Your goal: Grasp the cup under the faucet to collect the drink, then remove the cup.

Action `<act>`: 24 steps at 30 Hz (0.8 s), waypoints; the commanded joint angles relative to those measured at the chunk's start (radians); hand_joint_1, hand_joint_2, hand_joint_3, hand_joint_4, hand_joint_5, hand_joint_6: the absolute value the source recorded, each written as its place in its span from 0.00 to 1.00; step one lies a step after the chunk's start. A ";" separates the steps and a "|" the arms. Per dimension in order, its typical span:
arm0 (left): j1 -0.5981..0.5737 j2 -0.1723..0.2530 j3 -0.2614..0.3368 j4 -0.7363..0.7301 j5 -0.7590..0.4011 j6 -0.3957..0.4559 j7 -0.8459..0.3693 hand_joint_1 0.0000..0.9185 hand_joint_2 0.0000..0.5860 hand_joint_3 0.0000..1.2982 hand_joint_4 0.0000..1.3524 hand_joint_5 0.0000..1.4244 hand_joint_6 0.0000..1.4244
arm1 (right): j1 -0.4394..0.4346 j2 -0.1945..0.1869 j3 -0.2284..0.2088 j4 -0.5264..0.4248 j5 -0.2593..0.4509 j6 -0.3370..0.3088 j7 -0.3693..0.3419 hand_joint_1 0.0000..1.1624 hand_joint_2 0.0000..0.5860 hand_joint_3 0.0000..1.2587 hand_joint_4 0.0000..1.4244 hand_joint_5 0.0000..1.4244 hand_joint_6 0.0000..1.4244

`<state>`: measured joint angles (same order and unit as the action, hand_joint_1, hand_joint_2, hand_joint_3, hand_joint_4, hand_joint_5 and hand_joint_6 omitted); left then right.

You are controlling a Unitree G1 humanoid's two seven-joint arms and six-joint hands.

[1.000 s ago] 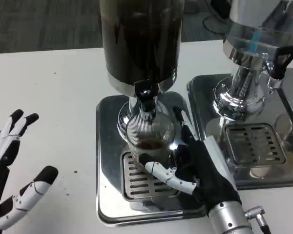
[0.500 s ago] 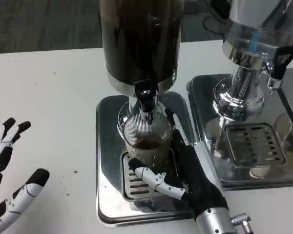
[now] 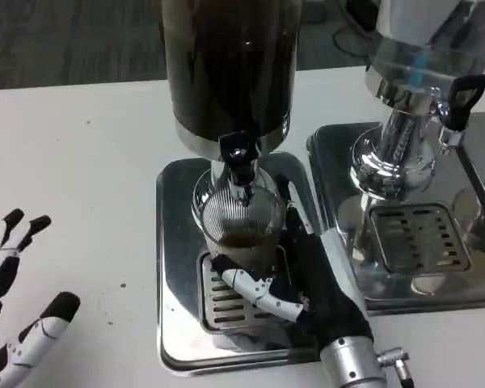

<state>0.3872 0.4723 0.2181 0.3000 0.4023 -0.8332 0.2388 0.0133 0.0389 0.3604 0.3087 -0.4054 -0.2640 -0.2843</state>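
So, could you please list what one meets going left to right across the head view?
Left hand → cup under the dark dispenser's faucet → right hand → second dispenser.

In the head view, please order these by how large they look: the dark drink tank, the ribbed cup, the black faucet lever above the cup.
1. Dark drink tank, cut off by the top edge.
2. Ribbed cup, standing on the tray.
3. Black faucet lever, clearly the smallest.

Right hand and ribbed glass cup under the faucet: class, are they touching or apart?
Touching. The head view shows the right hand open around the ribbed glass cup, its thumb at the cup's front and its fingers at the right side.
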 commanded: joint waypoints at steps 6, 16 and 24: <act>0.037 -0.001 0.026 -0.031 -0.011 0.008 0.002 0.00 0.34 0.12 0.00 0.10 0.03 | -0.033 0.024 0.013 0.068 -0.001 0.000 0.001 0.66 0.27 0.00 0.06 0.11 0.22; 0.057 -0.012 0.039 -0.048 -0.014 0.006 -0.001 0.00 0.35 0.12 0.00 0.10 0.03 | -0.029 0.037 0.009 0.090 0.001 -0.018 -0.048 0.73 0.27 0.22 0.23 0.27 0.42; 0.061 -0.014 0.040 -0.053 -0.019 0.007 -0.008 0.00 0.35 0.12 0.00 0.10 0.03 | -0.023 0.039 0.014 0.093 -0.004 -0.039 -0.098 0.76 0.28 0.33 0.30 0.36 0.53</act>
<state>0.4412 0.4618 0.2561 0.2560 0.3976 -0.8323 0.2389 -0.0335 0.0389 0.3661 0.3835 -0.4079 -0.3025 -0.3718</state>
